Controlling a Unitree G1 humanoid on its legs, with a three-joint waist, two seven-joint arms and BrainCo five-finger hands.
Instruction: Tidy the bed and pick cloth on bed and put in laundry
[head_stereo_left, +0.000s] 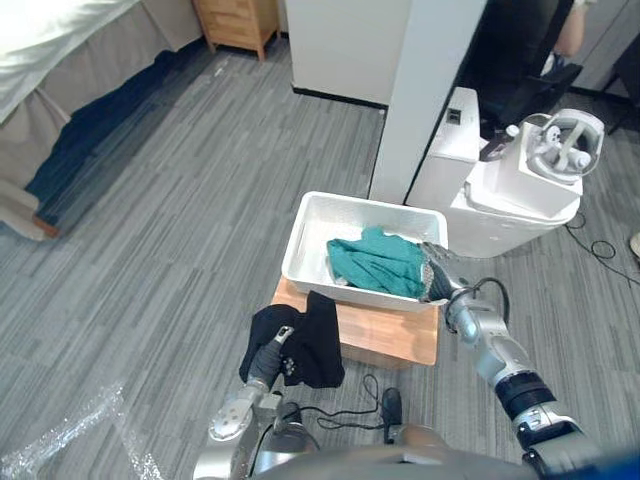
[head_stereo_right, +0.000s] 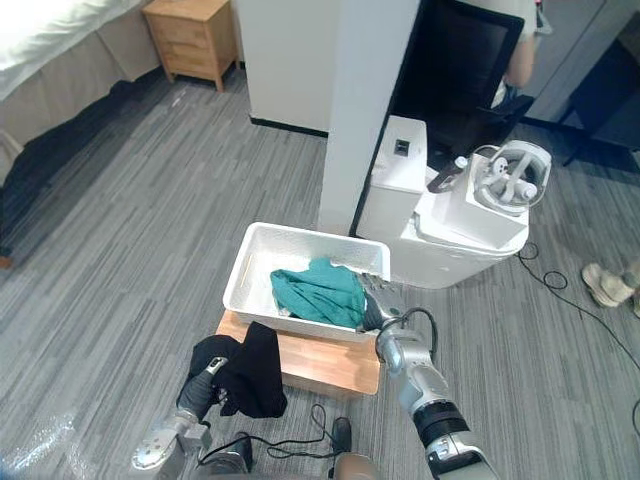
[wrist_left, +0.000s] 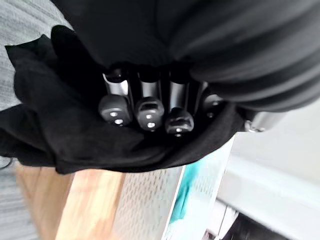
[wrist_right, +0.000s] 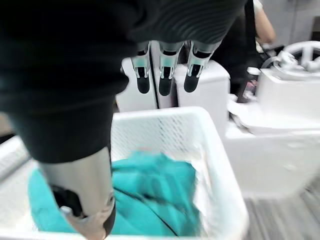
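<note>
Left hand (wrist_left: 150, 110) clutches crumpled black cloth (head_stereo_left: 318, 345) beside white perforated plastic basket (head_stereo_left: 300, 235) (teal cloth (head_stereo_left: 375, 260) inside), seemingly to drop it in; right hand (wrist_right: 165, 70) outstretched, holding nothing

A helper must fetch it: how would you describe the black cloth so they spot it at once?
Beside the white pillar, a wooden stand carries a white perforated plastic basket. The black cloth hangs at the stand's near left corner, gripped by the left hand; unlike the teal cloth, it is outside the basket.
</note>
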